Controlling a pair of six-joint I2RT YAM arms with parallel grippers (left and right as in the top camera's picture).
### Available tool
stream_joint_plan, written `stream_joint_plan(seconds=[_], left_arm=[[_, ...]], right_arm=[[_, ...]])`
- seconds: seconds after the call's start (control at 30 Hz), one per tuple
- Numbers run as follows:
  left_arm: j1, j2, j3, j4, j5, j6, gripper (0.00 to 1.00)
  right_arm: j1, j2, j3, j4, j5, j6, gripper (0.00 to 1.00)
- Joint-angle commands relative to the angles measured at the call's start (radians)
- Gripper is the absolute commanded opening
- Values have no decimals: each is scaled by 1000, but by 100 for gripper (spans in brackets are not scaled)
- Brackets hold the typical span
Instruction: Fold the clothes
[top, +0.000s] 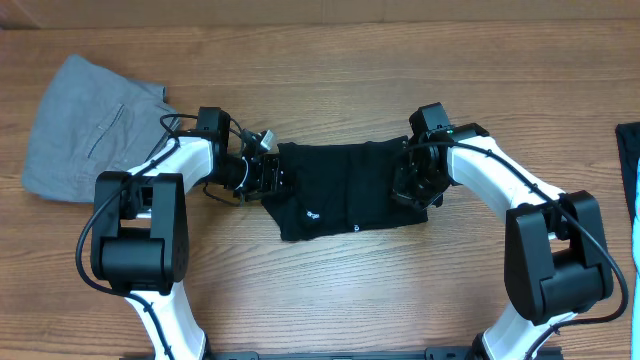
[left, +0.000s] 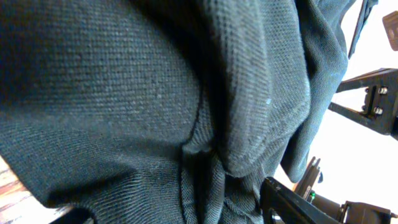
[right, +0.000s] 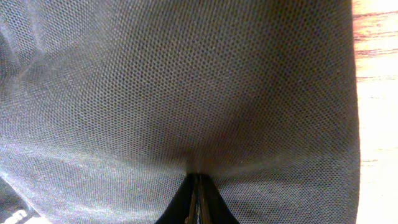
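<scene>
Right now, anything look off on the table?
Nothing spilled or damaged. The black garment is rumpled, lower edge uneven, with deep folds in the left wrist view. The grey trousers lie skewed at far left; a dark item is cut off at the right edge.

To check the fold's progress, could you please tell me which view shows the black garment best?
The overhead view: it shows almost the whole black garment, its outline and white prints. The left wrist view shows only bunched folds; the right wrist view only close-up mesh.
</scene>
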Motion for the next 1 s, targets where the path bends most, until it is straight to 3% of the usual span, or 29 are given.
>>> stream_joint_plan(seconds=[0.0, 0.1, 0.2, 0.37, 0.63, 0.8, 0.97], left_arm=[[-28, 92, -56, 5, -163, -16, 66], [-50, 92, -56, 13, -151, -42, 65], [-73, 92, -56, 5, -164, -44, 50], [-65, 92, -54, -39, -171, -43, 5], [40, 62, 46, -222, -251, -19, 4], [107, 19, 233, -459, -381, 22, 4], [105, -18, 459, -619, -380, 31, 4]], right_arm=[[6, -2, -1, 4, -1, 5, 4], [6, -2, -1, 4, -1, 5, 4], [6, -2, -1, 3, -1, 5, 4], [6, -2, -1, -10, 0, 5, 4], [3, -10, 25, -61, 3, 0, 4], [4, -30, 65, -100, 3, -7, 4], [4, -34, 72, -100, -1, -23, 4]])
